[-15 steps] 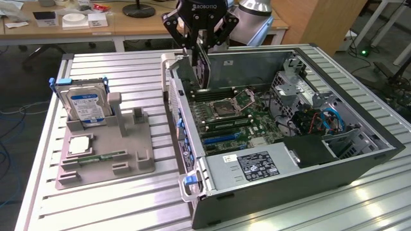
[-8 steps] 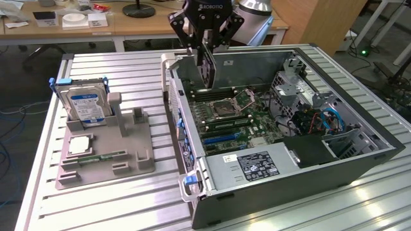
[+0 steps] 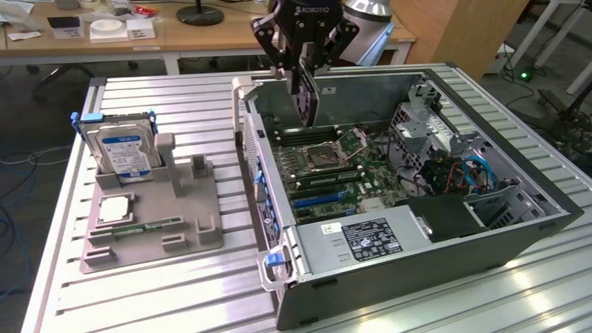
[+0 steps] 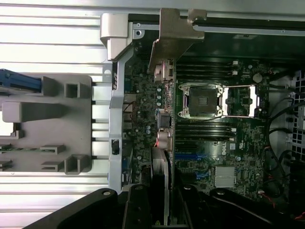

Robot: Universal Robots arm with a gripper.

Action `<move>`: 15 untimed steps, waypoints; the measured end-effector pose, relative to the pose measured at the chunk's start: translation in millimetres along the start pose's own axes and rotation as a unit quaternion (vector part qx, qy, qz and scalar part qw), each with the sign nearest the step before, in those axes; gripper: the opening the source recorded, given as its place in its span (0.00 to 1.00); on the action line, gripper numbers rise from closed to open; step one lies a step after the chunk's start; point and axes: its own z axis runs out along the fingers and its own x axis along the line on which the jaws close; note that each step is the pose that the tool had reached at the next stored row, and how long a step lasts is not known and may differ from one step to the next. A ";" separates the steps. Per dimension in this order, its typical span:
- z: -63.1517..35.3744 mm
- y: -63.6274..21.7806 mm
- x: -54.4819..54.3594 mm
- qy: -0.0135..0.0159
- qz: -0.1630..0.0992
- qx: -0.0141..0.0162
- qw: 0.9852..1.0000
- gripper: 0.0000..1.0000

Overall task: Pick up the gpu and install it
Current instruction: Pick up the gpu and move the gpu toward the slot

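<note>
The gpu (image 3: 306,104) is a thin dark card hanging on edge, and my gripper (image 3: 306,69) is shut on its upper edge. It hangs above the rear part of the open computer case (image 3: 518,232), over the motherboard (image 3: 324,173) and clear of it. In the wrist view the gpu (image 4: 161,174) runs edge-on away from my gripper (image 4: 159,212), and its silvery bracket (image 4: 174,36) stands beside the case's back wall. The blue expansion slots (image 3: 319,200) (image 4: 193,156) lie on the board nearby.
A grey fixture tray (image 3: 185,236) on the exterior view's left holds a hard drive (image 3: 125,149), a green memory stick (image 3: 148,227) and a processor chip (image 3: 113,208). Inside the case are the power supply (image 3: 370,239), a drive cage (image 3: 434,132) and cables (image 3: 476,173).
</note>
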 end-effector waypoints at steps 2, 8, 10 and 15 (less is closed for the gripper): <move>0.1 0.0 -2.7 0.000 0.000 0.000 1.000 0.27; 0.3 0.1 -11.1 0.000 0.000 0.000 1.000 0.27; 0.3 0.1 -13.9 0.000 0.000 0.000 1.000 0.27; 0.5 0.1 -20.9 0.000 0.000 0.000 1.000 0.27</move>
